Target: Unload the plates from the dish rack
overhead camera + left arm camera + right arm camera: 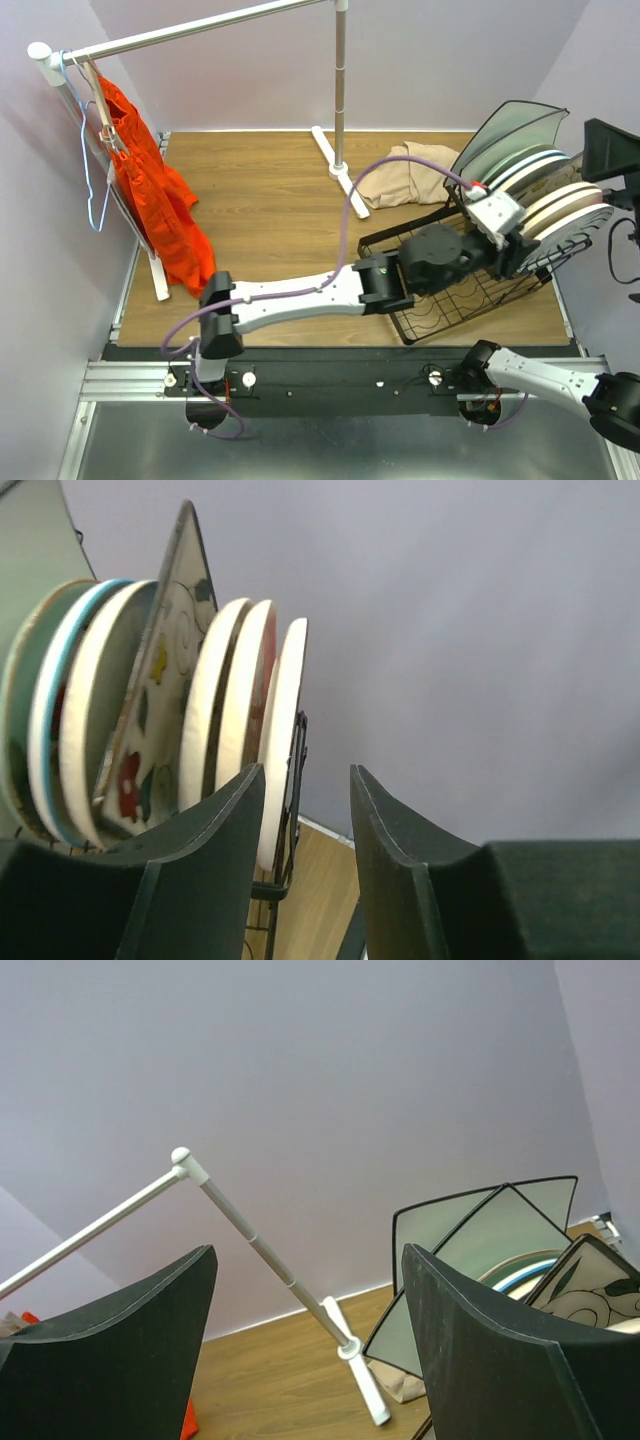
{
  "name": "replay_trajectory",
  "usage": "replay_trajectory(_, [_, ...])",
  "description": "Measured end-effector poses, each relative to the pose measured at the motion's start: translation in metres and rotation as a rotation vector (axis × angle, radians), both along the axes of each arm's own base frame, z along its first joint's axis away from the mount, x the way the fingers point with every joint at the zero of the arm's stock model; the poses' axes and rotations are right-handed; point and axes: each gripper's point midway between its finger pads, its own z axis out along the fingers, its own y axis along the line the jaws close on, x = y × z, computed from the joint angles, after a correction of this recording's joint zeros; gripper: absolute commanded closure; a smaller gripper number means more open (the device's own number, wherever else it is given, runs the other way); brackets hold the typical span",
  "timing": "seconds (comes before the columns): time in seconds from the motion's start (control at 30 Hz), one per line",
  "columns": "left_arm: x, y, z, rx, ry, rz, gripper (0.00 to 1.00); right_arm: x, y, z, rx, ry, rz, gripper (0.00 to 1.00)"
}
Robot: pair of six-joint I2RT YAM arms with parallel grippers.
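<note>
Plate pick in hand: left gripper (306,775), parted and empty, sits beside the end plate (285,710) in the dish rack (450,310) at the table (260,200) right edge. Next, straddle that rim. Right gripper (308,1252) gapes empty.

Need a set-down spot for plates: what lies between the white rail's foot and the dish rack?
A crumpled beige cloth lies in that stretch between the rail's foot and the dish rack, seen in the top view.
</note>
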Motion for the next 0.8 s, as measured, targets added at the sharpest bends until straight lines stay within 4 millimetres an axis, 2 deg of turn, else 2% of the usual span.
replay_trajectory(0.17, [0.001,-0.036,-0.028,0.065,-0.053,0.041,0.54,-0.01,-0.007,0.003,0.033,-0.024,0.017,0.17])
replay_trajectory(0.33, [0.011,-0.058,-0.055,0.127,-0.105,0.104,0.56,-0.015,-0.008,0.001,0.035,-0.034,0.036,0.17])
replay_trajectory(0.43, [0.017,-0.062,-0.063,0.147,-0.126,0.141,0.57,-0.015,-0.009,-0.001,0.034,-0.034,0.037,0.17])
replay_trajectory(0.67, [0.035,-0.064,-0.06,0.151,-0.167,0.242,0.6,-0.016,-0.009,-0.005,0.034,-0.032,0.038,0.16])
replay_trajectory(0.8, [0.038,-0.069,-0.071,0.173,-0.185,0.255,0.6,-0.014,-0.007,-0.007,0.032,-0.03,0.038,0.16])
